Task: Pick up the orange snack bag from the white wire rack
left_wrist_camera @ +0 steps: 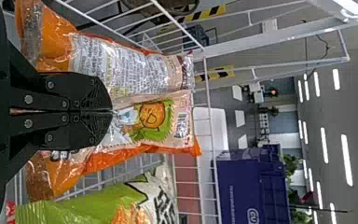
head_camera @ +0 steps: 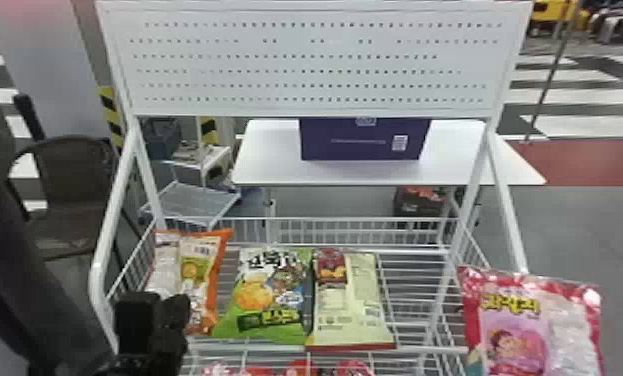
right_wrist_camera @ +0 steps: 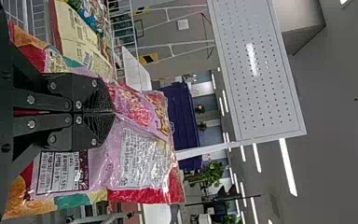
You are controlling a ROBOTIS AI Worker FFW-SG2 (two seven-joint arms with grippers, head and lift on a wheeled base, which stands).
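My left gripper [head_camera: 156, 307] is at the rack's left end, against the orange snack bag [head_camera: 195, 280]. In the left wrist view, the left gripper [left_wrist_camera: 113, 111] is shut on the middle of the orange snack bag [left_wrist_camera: 140, 79], whose front creases in at the fingertips. The bag stands upright at the side of the white wire rack [head_camera: 410, 300]. My right gripper [right_wrist_camera: 114, 112] is shut on a pink and red snack bag [right_wrist_camera: 140, 158]; that pink bag [head_camera: 530, 320] hangs at the rack's right front in the head view.
Beside the orange bag lie a green bag [head_camera: 270, 295] and a pale yellow bag [head_camera: 350, 300]. Red packages [head_camera: 295, 369] lie on a lower level. A perforated panel [head_camera: 310, 65] spans the rack's top. Behind are a white table [head_camera: 270, 165] and a purple box [head_camera: 365, 142].
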